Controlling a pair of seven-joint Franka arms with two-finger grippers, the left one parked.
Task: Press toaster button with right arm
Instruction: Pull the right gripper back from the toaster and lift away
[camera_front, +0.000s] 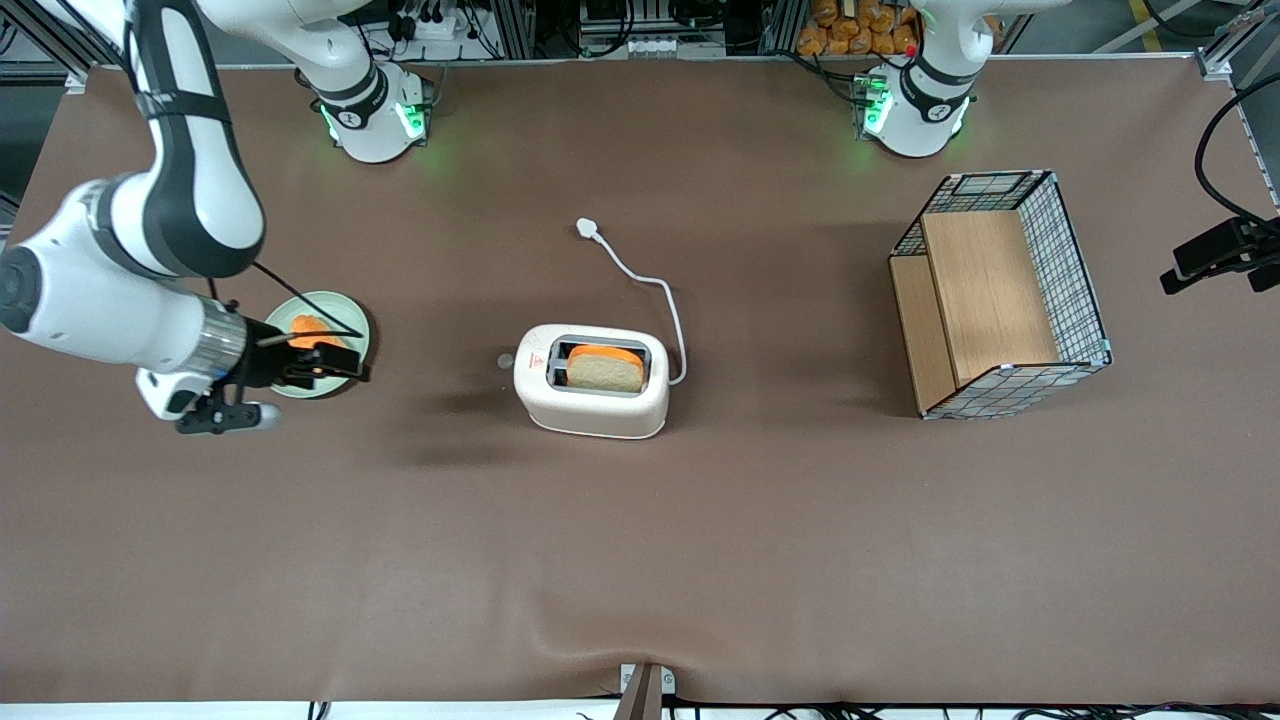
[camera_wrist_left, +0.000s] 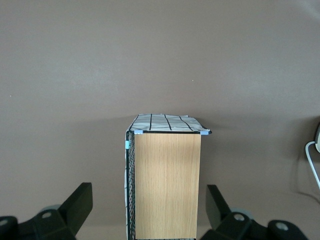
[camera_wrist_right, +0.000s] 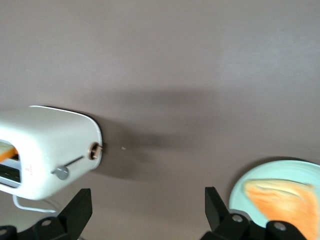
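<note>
Above the plate (camera_front: 345, 310), the end effector (camera_front: 345, 362) is held spread apart, well away from the toaster button (camera_front: 505, 360).

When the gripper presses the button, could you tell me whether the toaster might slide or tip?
The toaster looks like light plastic on smooth cloth, so it may slide. Its low body probably won't tip. The open gripper hangs over the plate, away from the toaster button.

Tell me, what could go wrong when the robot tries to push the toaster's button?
The end effector hangs open above the plate, apart from the toaster. The toaster button is small, so the fingers might miss it and bump the toaster's end instead. The toaster just sits loose on the table, so a sideways push could slide it. A low move might also clip the plate or its bread.
</note>
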